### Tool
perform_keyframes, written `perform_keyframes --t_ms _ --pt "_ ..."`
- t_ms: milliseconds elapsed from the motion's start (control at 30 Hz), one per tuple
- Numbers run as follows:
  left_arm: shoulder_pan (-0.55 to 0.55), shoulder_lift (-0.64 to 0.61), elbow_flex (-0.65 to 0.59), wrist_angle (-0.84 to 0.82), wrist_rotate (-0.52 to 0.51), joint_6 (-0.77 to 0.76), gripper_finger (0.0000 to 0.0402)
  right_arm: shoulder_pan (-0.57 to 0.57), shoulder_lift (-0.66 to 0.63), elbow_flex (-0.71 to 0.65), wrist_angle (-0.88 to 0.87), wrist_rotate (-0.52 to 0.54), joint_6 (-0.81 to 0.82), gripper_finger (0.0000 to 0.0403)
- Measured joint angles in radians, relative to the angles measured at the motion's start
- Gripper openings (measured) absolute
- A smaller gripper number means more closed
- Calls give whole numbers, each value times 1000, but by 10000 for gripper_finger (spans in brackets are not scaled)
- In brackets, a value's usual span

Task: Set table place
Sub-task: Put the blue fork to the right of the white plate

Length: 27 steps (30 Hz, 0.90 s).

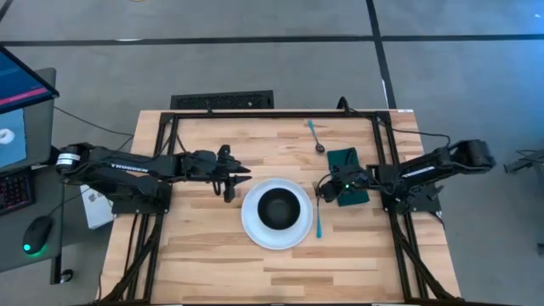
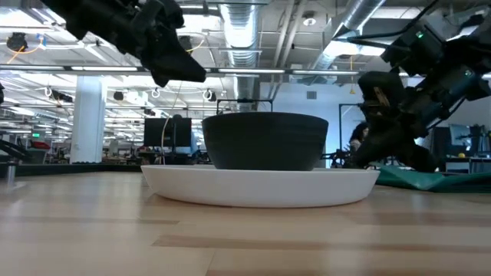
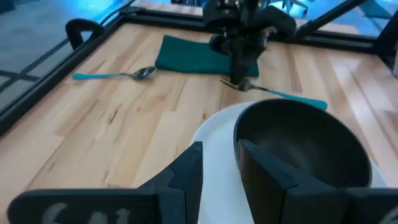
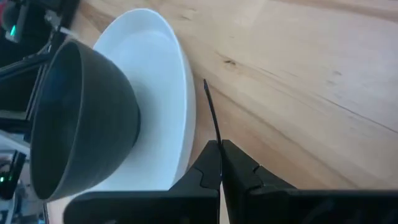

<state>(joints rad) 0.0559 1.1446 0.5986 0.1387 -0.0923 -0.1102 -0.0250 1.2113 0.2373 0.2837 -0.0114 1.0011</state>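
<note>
High view: table (image 1: 195,255) seen whole, place grouped centre-right.
Plate (image 1: 252,228): white, at frame centre, black bowl (image 1: 278,208) set on it.
Fork (image 1: 319,223): blue handle, just right of plate, tines end pinched by right gripper (image 1: 321,188), fingers closed on it.
Napkin (image 1: 343,158): green, right of fork, partly under right arm.
Spoon (image 1: 315,135): upper centre, apart from the rest.
Left gripper (image 1: 237,179): upper left of plate, fingers parted, nothing held.
</note>
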Motion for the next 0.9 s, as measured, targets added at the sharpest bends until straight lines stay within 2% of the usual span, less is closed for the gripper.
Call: perform_keyframes --t_ms 400,600,900 --pt "-7 -8 -4 -16 -2 -7 94 -43 162 4 64 -17 -21 24" --pt "-7 -7 -4 -21 -2 -9 94 -43 179 5 62 -14 -36 23" --pt "-7 -7 -4 -23 1 -30 94 -43 180 5 28 2 9 58"
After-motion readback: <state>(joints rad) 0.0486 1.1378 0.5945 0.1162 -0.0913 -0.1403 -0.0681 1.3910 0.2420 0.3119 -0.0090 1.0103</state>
